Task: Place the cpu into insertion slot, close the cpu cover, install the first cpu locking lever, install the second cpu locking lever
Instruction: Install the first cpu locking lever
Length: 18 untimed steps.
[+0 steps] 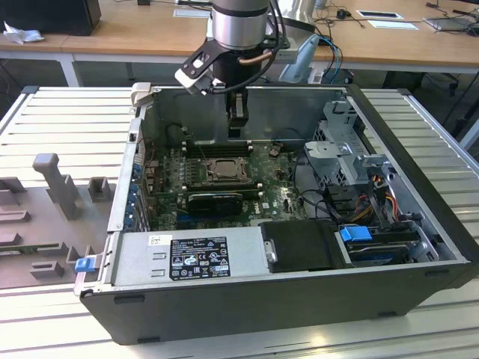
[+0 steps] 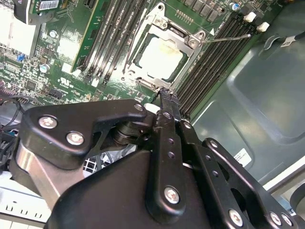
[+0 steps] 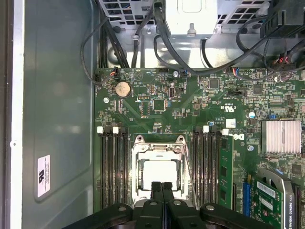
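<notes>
Slatted metal table point(image 1: 67, 112) carries an open computer case point(image 1: 299, 299). Gripper point(image 3: 162, 187) jaws are pressed together, empty, well above the cpu cover point(image 3: 137, 167), which lies over the cpu point(image 3: 159, 172) in the insertion slot point(image 3: 157, 140). One locking lever point(image 2: 226, 38) looks unlatched, so press it slowly and squarely.

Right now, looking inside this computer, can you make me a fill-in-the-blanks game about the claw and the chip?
1. The claw has its fingertips pressed together, so it is ___.
2. The cpu cover is not up: it is folded ___ over the cpu.
3. The motherboard around them is coloured ___.
4. Black memory slots run along ___ sides of the cover.
Missing words: shut, down, green, both.
</notes>
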### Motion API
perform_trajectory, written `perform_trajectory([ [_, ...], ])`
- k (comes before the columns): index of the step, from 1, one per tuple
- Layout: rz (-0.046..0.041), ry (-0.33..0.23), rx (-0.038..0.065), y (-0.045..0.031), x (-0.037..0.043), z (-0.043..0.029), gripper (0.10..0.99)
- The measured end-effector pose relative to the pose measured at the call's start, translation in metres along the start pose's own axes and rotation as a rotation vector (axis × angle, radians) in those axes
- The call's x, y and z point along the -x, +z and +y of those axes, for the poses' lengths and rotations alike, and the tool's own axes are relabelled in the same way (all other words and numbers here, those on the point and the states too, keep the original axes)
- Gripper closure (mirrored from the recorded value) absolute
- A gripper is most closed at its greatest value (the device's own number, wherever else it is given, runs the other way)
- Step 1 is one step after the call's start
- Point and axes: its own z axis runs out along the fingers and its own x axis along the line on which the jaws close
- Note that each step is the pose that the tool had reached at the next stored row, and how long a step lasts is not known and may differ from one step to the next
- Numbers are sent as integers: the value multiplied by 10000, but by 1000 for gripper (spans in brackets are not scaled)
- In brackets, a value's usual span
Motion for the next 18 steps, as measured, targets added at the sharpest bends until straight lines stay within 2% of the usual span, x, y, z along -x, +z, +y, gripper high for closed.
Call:
perform_trajectory([
  [18, 1, -2, 1, -126, -5, 3, 980],
])
